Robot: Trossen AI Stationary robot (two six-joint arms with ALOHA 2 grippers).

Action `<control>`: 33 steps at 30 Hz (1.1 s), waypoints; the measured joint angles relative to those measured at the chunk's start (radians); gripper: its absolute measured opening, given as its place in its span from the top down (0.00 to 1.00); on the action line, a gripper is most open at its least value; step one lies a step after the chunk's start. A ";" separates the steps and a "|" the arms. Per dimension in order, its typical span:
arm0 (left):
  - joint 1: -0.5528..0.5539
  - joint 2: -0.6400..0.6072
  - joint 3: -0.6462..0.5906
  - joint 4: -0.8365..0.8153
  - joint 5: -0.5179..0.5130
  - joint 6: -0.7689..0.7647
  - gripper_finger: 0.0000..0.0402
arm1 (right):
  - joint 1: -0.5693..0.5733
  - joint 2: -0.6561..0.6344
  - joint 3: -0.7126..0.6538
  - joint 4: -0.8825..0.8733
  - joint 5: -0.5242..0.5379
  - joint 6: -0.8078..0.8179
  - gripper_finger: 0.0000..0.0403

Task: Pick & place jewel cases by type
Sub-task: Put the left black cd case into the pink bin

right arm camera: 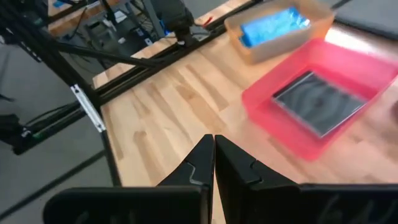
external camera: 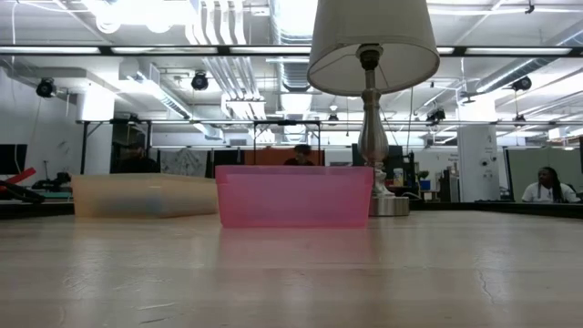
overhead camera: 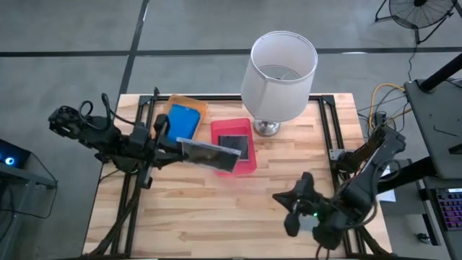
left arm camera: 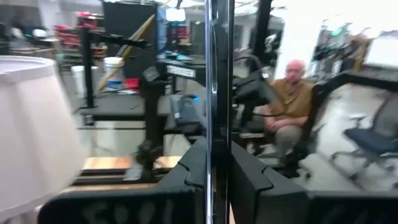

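Grey case [overhead camera: 209,154]: hanging clamped in left gripper [overhead camera: 175,146], at pink tray's [overhead camera: 249,167] nine o'clock.
Advice: lowering flat onto case inside [overhead camera: 234,146].
Right gripper [right arm camera: 213,163]: idling, jaws together.

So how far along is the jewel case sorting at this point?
Nearly done, it seems. A blue case already lies in the orange tray and a dark case in the pink tray. In hand: the left gripper holds another dark case over the pink tray's edge, not yet released. No loose cases show on the table. The right gripper is shut and empty.
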 joint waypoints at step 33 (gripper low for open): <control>-0.039 0.103 0.048 0.678 1.187 -0.067 0.97 | -0.396 -0.009 -0.118 0.489 -0.532 -0.727 0.98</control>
